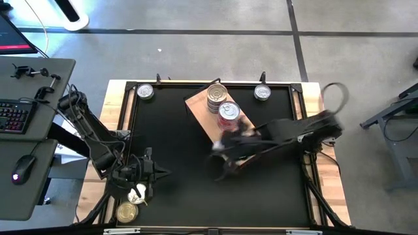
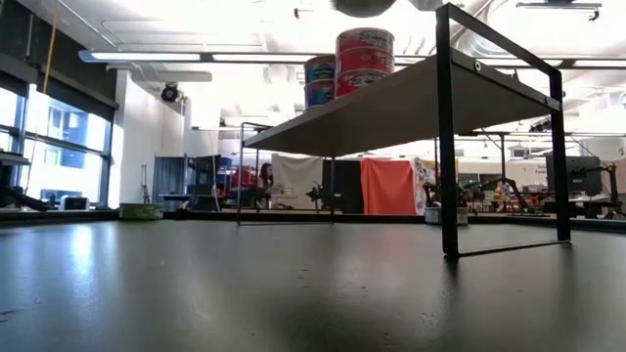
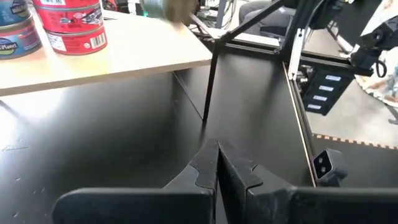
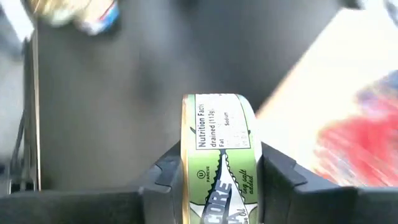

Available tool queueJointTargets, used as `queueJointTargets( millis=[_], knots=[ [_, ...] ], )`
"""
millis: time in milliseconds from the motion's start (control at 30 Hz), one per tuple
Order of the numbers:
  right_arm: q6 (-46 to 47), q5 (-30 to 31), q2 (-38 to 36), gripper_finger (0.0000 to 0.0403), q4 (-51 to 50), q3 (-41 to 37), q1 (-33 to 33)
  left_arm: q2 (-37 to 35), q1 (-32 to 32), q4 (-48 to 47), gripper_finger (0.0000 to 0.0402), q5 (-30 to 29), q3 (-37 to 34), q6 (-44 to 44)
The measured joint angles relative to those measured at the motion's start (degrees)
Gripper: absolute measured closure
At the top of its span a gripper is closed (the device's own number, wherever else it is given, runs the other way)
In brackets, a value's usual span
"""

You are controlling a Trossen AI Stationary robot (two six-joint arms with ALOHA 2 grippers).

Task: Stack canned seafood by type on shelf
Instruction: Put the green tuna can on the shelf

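A black table (image 1: pixel 176 150) fills the middle of the high view, framed by pale wood edging, on a grey concrete floor crossed by dark seams. The shelf (image 1: pixel 204 104), a light-brown board on thin black legs, sits upper centre of that view, carrying a stack of silver-lidded tins (image 1: pixel 217 96) and a red-labelled stack (image 1: pixel 228 114) just beside it. Single tins lie at the table's upper left (image 1: pixel 145 92), upper right (image 1: pixel 262 93) and lower left, a gold-lidded one (image 1: pixel 127 211). The right gripper (image 4: pixel 219 171), blurred at centre right of the high view over the shelf's lower edge, pinches a green-labelled tin (image 4: pixel 219 146) on edge between its fingers. The left gripper (image 3: pixel 217 171) rests at lower left, its jaws pressed together. At the high view's left edge stands a grey desk (image 1: pixel 32 130) with keyboard (image 1: pixel 14 116) and mouse (image 1: pixel 25 166). The low view looks under the shelf into a bright workshop with windows at left and an orange screen (image 2: pixel 389 188) at centre.
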Motion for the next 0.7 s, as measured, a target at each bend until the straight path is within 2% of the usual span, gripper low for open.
queueJointTargets(
  millis=[100, 200, 333, 467, 600, 700],
  knots=[
    [11.56, 5.87, -10.15, 0.0285, 0.51, -9.63, 1.00, 0.00, 0.71, 0.64, 0.0401, 0.10, 0.00, -0.02],
    [25.15, 10.96, -19.12, 0.0285, 6.08, -20.71, 4.06, 0.00, 1.33, 0.62, 0.0401, 0.22, 0.00, -0.01],
    [46.82, 15.38, -27.47, 0.0285, 11.73, -34.56, 7.79, 0.00, 2.33, 0.65, 0.0401, 0.28, 0.00, 0.33],
    [68.10, 21.41, -31.06, 0.0285, 20.48, -47.02, 7.85, 0.00, 3.48, 0.80, 0.0401, 0.44, 0.00, 0.34],
    [79.93, 23.80, -31.26, 0.0285, 32.15, -56.69, 7.98, 0.00, 4.01, 0.83, 0.0401, 0.63, 0.00, -0.08],
    [86.15, 28.90, -31.02, 0.0285, 40.33, -62.01, 8.16, 0.00, 4.01, 0.78, 0.0401, 0.73, 0.00, -1.35]
  ],
)
